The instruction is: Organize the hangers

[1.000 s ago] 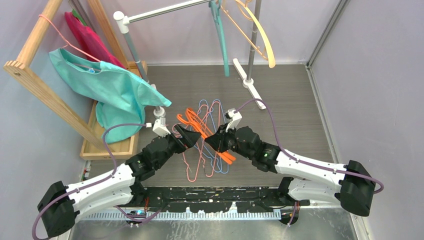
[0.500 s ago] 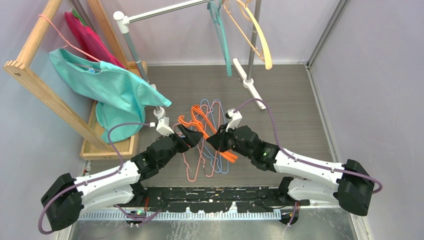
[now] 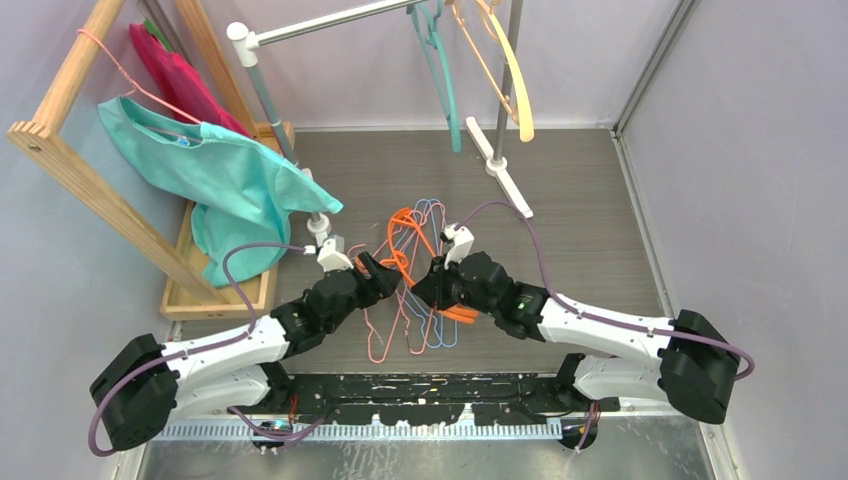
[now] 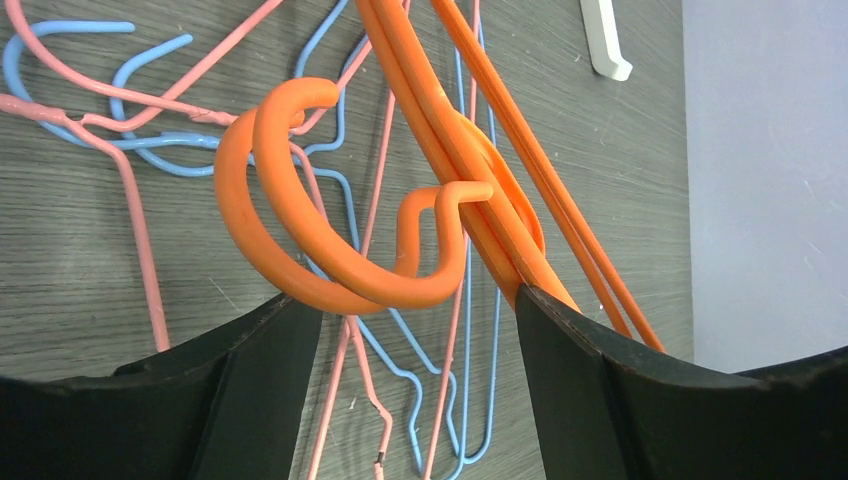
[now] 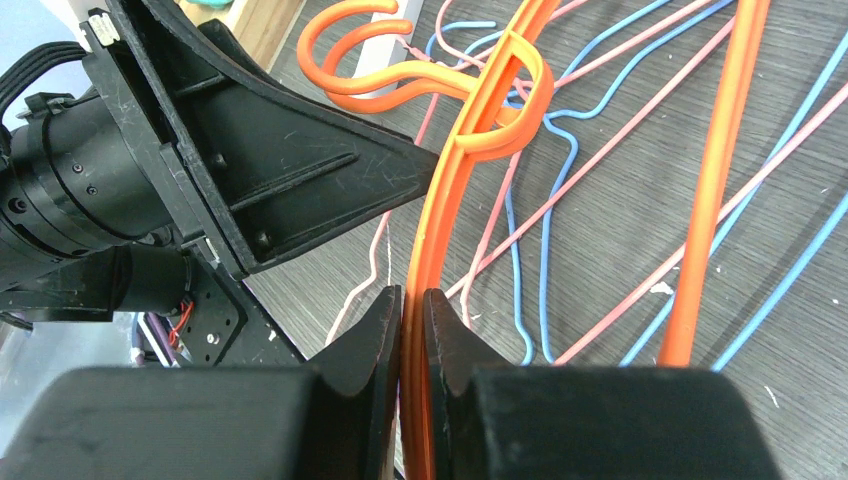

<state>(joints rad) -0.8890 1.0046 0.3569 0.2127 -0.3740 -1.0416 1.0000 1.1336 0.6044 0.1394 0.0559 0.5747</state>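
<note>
Two orange plastic hangers (image 3: 404,238) are held up above a tangle of pink and light-blue wire hangers (image 3: 398,322) on the grey floor. My left gripper (image 3: 384,268) has its jaws wide apart, and its fingertips are close to the orange hooks (image 4: 330,270) and neck. The left gripper (image 4: 410,300) does not hold them. My right gripper (image 3: 428,286) is shut on the orange hangers' shoulder bars (image 5: 440,230), which run up between its jaws (image 5: 412,300). A teal hanger (image 3: 441,70), a cream one (image 3: 517,85) and a thin orange one (image 3: 487,62) hang on the rail.
The silver rail (image 3: 330,20) spans the back on a post (image 3: 265,95), with a white foot (image 3: 500,165) on the floor. A wooden rack (image 3: 70,150) at the left carries a teal shirt (image 3: 220,170) and a red garment (image 3: 175,75). Grey walls close in both sides.
My left gripper has moved down toward the orange hooks and narrowed its jaws a little. The right gripper and the orange hangers have shifted slightly down. The hung hangers sway.
</note>
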